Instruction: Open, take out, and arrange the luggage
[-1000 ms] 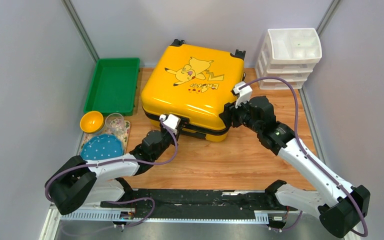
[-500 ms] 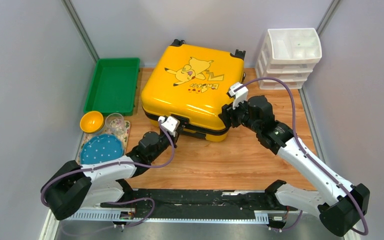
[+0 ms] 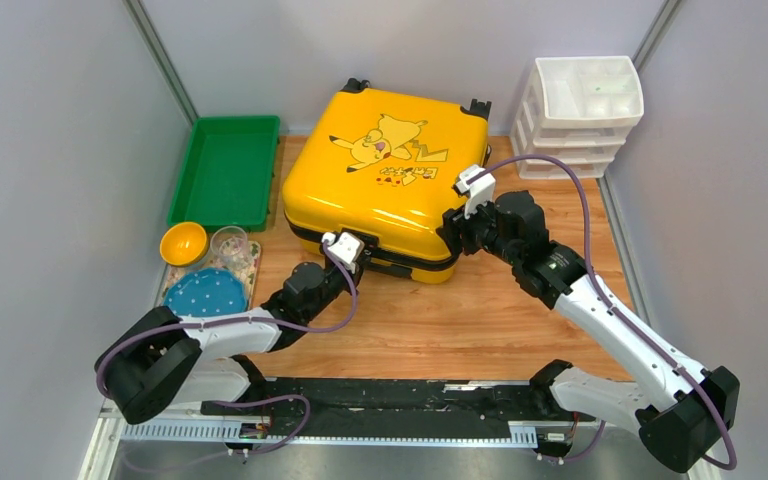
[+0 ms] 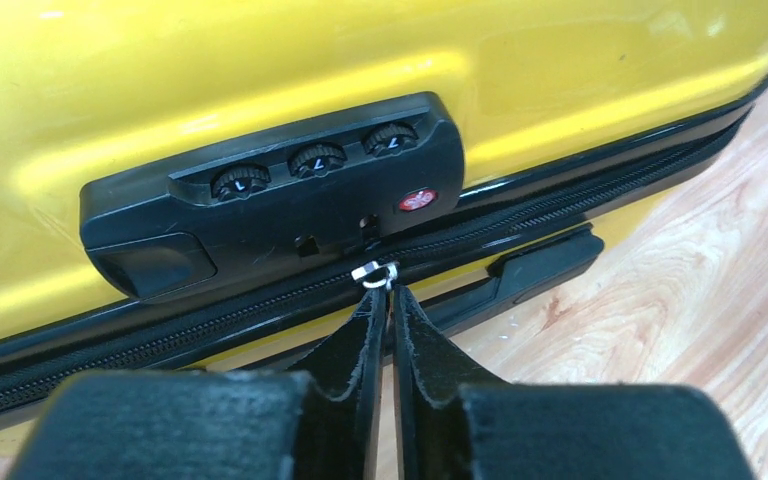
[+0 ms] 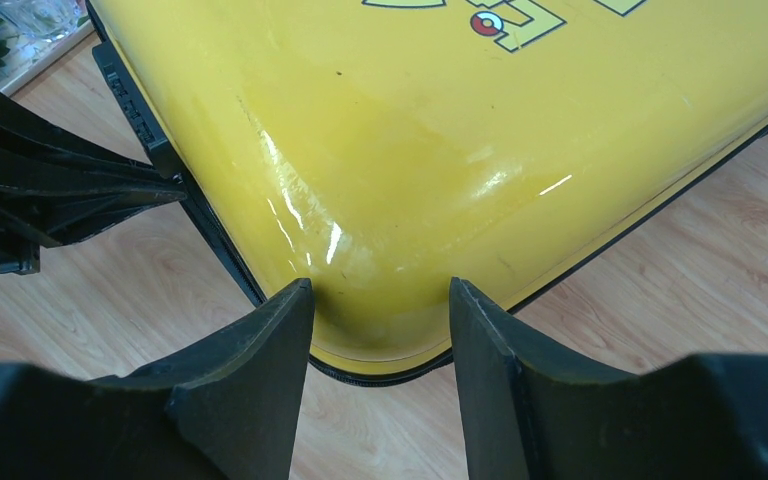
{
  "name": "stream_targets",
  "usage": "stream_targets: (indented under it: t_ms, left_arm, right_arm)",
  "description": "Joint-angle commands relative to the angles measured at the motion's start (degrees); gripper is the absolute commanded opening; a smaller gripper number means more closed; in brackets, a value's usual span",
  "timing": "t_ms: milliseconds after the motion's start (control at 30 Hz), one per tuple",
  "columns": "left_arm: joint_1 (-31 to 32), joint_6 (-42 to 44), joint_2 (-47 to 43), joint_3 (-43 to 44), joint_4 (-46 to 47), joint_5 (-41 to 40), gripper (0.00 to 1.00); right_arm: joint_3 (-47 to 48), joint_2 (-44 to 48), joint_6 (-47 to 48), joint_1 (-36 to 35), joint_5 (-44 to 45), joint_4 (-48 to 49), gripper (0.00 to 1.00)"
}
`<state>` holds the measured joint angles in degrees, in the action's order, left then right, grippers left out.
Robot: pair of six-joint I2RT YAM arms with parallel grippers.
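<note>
The luggage is a yellow hard-shell suitcase with a cartoon print, lying flat and closed on the wooden table. Its near side carries a black combination lock above the black zipper. My left gripper is at that side, its jaws nearly together on the silver zipper pull just below the lock. Seen from the top camera, the left gripper is at the front edge. My right gripper is open, its fingers straddling the rounded near-right corner of the luggage. In the top view the right gripper sits at that corner.
A green tray stands left of the suitcase. In front of it are a yellow bowl, a clear cup and a blue plate. A white drawer unit is at the back right. Bare wood lies between suitcase and arm bases.
The left arm's elbow swung slightly left and came back while its fingers stayed at the zipper pull. The right gripper stayed at the corner.
</note>
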<state>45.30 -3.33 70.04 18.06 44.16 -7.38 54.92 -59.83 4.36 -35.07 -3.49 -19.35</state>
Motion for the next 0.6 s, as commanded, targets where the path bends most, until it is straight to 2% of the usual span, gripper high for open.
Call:
stream_targets:
  t_ms: [0,67,100,167,267,300,400,567]
  left_arm:
    - [0.1,-1.5,1.6,2.1,2.4,-0.7,0.17]
    - [0.2,-1.6,2.4,2.7,2.1,-2.1,0.23]
    - [0.2,-1.6,2.5,2.9,1.7,-3.2,0.29]
    - [0.2,-1.4,2.8,3.0,1.7,-3.7,0.3]
    - [0.2,-1.1,2.8,2.9,1.8,-4.2,0.22]
    - [0.2,-1.0,2.7,2.9,2.2,-4.1,0.14]
    - [0.2,-0.4,1.9,3.1,1.3,-2.9,0.0]
    - [-1.4,-0.9,-2.6,3.5,-7.8,-4.5,0.0]
  right_arm:
    - [-0.7,-0.7,-0.7,-0.5,-0.3,1.4,0.55]
    - [-0.8,-0.7,-0.9,-0.4,-0.1,1.7,0.55]
    - [-0.9,-0.7,-1.0,-0.4,-0.2,1.7,0.55]
    - [-0.9,-0.7,-1.0,-0.5,0.0,1.7,0.55]
    - [-1.0,-0.7,-1.0,-0.5,0.0,2.0,0.55]
    - [-1.1,-0.6,-1.0,-0.5,-0.1,1.9,0.55]
    - [-1.7,-0.5,-0.9,-0.5,-1.3,1.7,0.54]
    - [-2.7,1.2,3.2,-0.5,-2.3,1.3,0.54]
